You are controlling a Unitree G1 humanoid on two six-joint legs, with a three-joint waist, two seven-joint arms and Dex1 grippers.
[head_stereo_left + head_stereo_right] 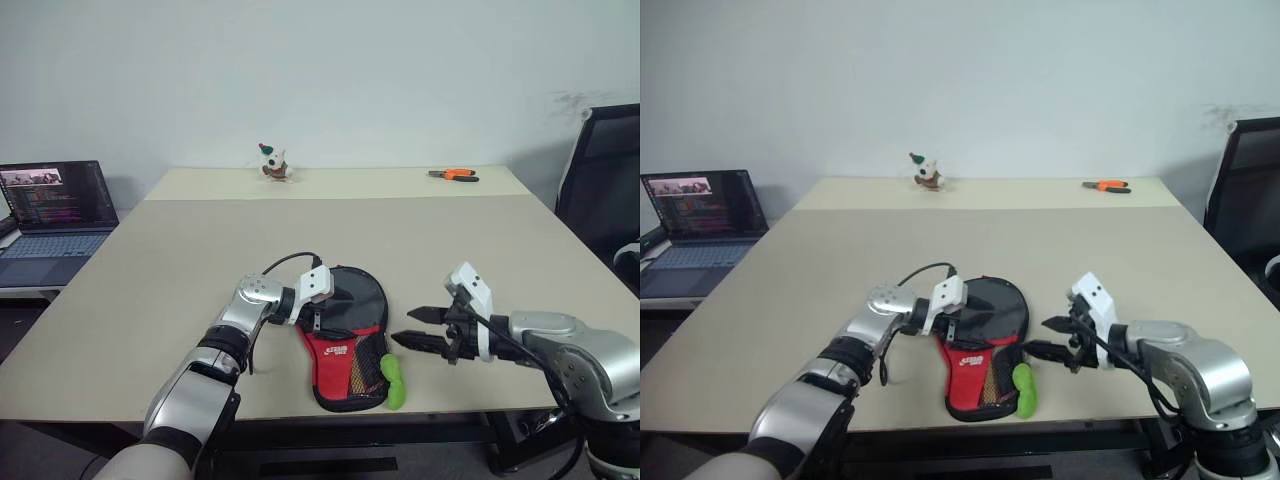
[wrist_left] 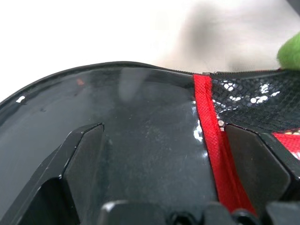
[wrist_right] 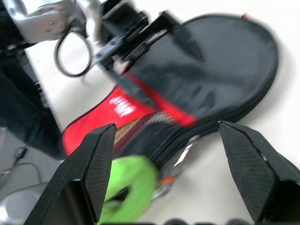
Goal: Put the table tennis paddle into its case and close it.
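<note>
Lying flat near the front edge of the table (image 1: 180,260), the case (image 1: 346,335) ran its long axis from the round black end, farther out on the table, back to the red handle end by the robot. The table tennis paddle itself did not show as a separate thing; whether it sat fully inside I could not tell. A green object (image 1: 394,380) lay against the case's right flank near the handle end.

And the left gripper (image 1: 322,308) was the nearer one! It reached in from the left, pointing across toward the right and tipped slightly down, right over the case's left edge where black meets red. In the left wrist view its fingers (image 2: 84,164) stood spread wide apart over the glossy black panel and the red piping, grasping nothing.

The right gripper (image 1: 425,328) hung off to the case's right, just beside it but apart, pointing leftward at the case's side. Its fingers (image 3: 98,164) were spread too, with nothing between them.

By my judgement the closing step was in hand, and the left arm was better placed to pin the cover while the right worked the zip edge.
</note>
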